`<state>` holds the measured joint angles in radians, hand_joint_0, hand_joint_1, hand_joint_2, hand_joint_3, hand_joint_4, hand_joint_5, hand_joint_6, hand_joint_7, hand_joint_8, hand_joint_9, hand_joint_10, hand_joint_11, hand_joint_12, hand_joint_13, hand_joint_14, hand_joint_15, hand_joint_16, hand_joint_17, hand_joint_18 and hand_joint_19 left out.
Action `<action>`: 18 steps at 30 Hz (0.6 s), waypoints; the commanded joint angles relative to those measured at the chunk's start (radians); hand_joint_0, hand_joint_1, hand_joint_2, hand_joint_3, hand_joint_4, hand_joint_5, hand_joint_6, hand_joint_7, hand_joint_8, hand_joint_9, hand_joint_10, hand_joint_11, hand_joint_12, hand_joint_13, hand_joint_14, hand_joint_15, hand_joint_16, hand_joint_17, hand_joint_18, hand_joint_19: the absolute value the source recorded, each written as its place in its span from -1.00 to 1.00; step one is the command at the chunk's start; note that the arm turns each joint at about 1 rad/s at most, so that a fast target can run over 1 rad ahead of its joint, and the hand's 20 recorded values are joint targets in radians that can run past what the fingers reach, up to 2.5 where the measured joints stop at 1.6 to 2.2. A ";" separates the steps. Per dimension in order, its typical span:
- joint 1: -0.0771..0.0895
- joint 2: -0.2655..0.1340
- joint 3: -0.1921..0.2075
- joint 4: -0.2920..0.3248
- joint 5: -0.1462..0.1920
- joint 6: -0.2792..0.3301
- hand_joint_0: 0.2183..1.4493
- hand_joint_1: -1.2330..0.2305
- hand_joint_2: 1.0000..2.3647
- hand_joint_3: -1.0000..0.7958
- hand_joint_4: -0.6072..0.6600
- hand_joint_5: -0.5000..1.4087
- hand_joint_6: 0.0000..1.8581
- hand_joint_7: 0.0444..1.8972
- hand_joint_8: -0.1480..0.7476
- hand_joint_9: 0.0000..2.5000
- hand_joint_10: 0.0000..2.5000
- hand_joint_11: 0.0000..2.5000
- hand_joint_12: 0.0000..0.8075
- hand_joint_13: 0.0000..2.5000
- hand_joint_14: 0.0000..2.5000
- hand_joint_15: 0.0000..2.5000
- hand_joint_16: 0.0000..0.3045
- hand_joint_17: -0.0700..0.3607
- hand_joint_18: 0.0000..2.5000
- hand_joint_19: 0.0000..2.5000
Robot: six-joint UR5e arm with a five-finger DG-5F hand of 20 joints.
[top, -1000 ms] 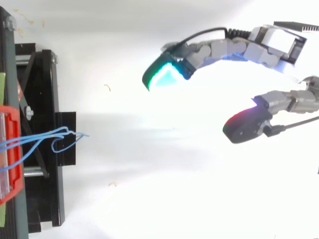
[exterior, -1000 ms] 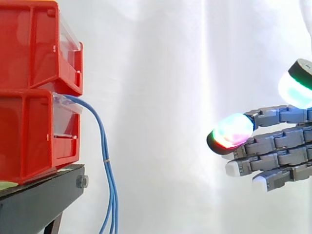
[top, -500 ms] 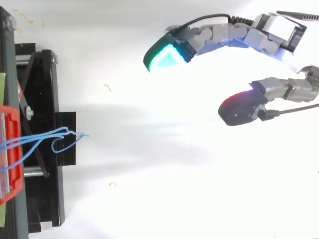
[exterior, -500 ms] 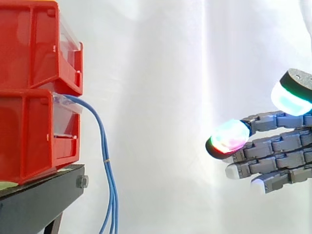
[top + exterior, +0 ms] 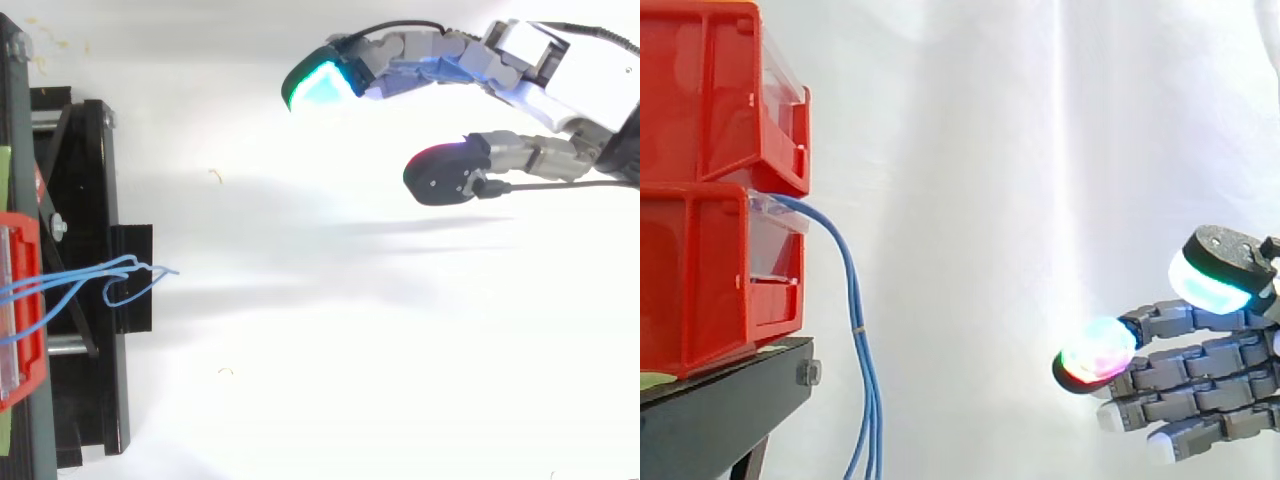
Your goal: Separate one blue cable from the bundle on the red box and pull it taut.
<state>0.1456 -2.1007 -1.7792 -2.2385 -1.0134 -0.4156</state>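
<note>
Several thin blue cables [image 5: 853, 300] droop from the lower red box [image 5: 700, 270] at frame left, probably light, limp and slick, so pinch one strand near the box lip; hand [image 5: 1200, 385] lower right, fingers spread, empty.

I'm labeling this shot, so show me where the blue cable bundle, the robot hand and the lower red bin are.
blue cable bundle [image 5: 852, 300], side view, on its hanging stretch.
hand [image 5: 1200, 378], side view, on a grey finger segment.
lower red bin [image 5: 700, 270], side view, on its side wall.

Two red bins [image 5: 710, 270], one blue cable bundle [image 5: 853, 298], one hand [image 5: 1200, 385]
</note>
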 commanded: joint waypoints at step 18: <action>0.005 -0.048 0.104 -0.043 0.016 -0.137 -0.51 0.00 -1.00 -0.44 0.24 -0.72 -0.46 -0.33 -0.05 -0.72 -1.00 -0.94 -0.16 -0.68 -1.00 -0.85 -0.70 -0.20 -0.58 -0.71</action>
<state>0.1449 -2.1223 -1.6998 -2.2791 -1.0011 -0.5401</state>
